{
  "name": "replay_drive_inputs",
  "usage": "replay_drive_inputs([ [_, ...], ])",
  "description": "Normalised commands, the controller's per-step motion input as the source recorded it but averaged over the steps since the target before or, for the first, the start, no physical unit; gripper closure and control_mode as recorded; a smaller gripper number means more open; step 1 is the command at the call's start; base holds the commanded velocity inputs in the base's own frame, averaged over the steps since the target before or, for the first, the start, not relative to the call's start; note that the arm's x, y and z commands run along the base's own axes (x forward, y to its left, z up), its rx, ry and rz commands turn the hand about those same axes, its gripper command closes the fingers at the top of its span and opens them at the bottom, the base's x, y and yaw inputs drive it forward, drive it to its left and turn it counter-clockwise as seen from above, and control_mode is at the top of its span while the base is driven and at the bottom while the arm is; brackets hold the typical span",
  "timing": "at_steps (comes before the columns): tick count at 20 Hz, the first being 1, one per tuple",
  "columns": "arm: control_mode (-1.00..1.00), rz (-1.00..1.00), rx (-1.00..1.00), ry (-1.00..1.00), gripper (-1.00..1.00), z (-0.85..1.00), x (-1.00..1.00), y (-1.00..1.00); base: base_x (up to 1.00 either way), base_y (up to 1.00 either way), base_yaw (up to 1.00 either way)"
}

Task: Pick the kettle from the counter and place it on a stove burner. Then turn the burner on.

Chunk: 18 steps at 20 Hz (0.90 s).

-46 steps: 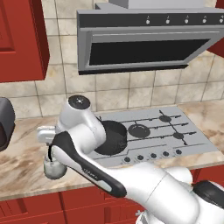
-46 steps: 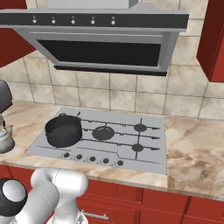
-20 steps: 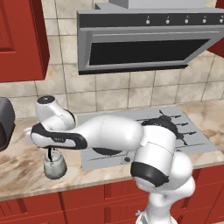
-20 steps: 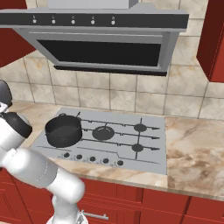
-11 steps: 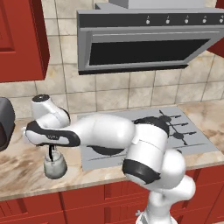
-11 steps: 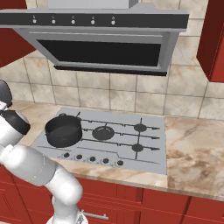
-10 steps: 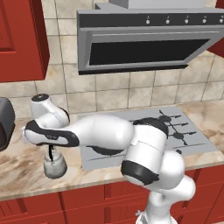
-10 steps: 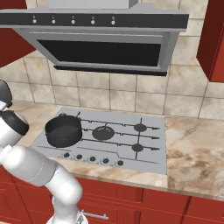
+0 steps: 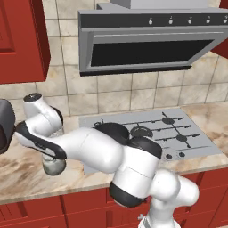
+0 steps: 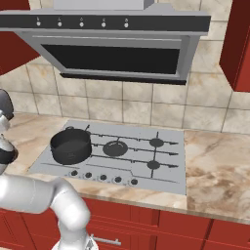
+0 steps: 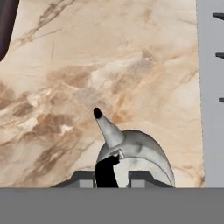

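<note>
The small silver kettle [image 11: 140,153] hangs just above the marbled counter [image 11: 87,65] left of the grey cooktop [image 11: 210,87], its spout pointing away from the hand. My gripper [image 11: 111,179] sits right over it, fingers drawn in close on either side of the black handle. In the left base view the kettle [image 9: 53,166] hangs just above the counter [image 9: 22,178] under my bent wrist, which hides the fingers. Small round burners [image 10: 156,142] [image 10: 153,165] lie bare on the cooktop's right half.
A wide black pot [image 10: 71,145] occupies the cooktop's left burner. A dark rounded appliance [image 9: 3,127] stands at the counter's far left. The range hood [image 9: 147,40] hangs above. Knobs [image 10: 102,177] line the cooktop's front edge.
The arm swung left to the kettle, then rose slightly with it. The kettle has come slightly off the counter.
</note>
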Motion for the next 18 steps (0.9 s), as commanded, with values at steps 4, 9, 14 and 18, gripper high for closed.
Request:
replay_drive_inputs([
  [4,-1.00,0.00,0.00,-0.44,1.00,0.35,-0.15,-0.01,0.00,0.00,0.00],
  [9,-1.00,0.00,0.00,-0.48,1.00,0.40,-0.17,-0.15,0.00,0.00,0.00],
  [14,-1.00,-0.04,-0.02,-0.41,1.00,0.54,-0.16,-0.52,0.00,0.00,0.00],
  [18,-1.00,-0.08,0.00,-0.41,1.00,0.57,-0.21,-0.96,0.00,0.00,0.00],
])
